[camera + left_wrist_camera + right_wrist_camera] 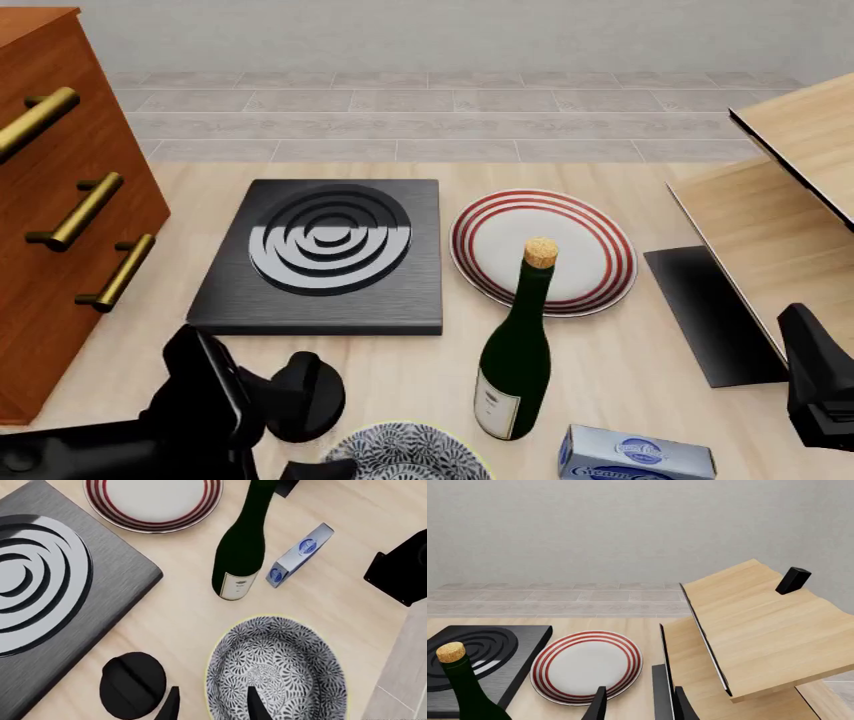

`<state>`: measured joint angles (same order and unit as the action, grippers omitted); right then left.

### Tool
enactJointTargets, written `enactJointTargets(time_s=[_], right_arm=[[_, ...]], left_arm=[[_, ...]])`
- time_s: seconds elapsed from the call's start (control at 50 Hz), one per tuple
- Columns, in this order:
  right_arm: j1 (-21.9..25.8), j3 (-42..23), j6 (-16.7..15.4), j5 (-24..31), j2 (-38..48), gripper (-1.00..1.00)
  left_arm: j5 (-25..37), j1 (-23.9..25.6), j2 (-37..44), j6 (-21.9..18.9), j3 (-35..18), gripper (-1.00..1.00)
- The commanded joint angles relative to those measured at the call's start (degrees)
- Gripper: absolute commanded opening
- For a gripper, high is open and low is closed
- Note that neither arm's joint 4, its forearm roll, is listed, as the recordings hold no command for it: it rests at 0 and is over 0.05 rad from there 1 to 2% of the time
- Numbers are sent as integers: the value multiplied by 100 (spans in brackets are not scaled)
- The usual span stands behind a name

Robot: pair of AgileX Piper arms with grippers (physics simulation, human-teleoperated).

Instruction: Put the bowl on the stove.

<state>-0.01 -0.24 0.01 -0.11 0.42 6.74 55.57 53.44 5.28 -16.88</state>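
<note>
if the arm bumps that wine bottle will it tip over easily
Probably. The wine bottle stands upright, tall on a narrow base, so a knock near its cork would likely topple it. Once down, its round body may roll toward the bowl.

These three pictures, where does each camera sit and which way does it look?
Front view: above and behind the arms, looking forward and down at the stove, plate and bottle; the left arm shows low.
Left wrist view: behind the left end effector, looking down on the bowl, one finger inside its rim.
Right wrist view: behind the right end effector, looking level across the table.
All three share the plate, bottle and stove.
</note>
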Motion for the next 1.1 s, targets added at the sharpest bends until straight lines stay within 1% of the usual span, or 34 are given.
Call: enactJointTargets(time_s=[0.02,0.1,0.18,0.28,0.42,0.74,0.86,1.1], right_arm=[[-2,0,1,0,0,100],[-1,0,1,0,2,100],[0,0,2,0,-1,100],[0,0,0,0,0,100],[0,0,-1,0,1,100],[0,0,1,0,0,100],[-1,0,2,0,0,100],[1,0,0,0,1,100]], left_arm=[[-231,6,227,-81,30,100],[-291,1,309,-94,48,100],[-519,-68,511,-185,114,100],[-529,-53,522,-189,107,100],[-718,-129,688,-290,171,100],[-926,-181,924,-405,152,100],[-943,-103,997,-406,150,100],[-1112,-129,1260,-508,147,100]])
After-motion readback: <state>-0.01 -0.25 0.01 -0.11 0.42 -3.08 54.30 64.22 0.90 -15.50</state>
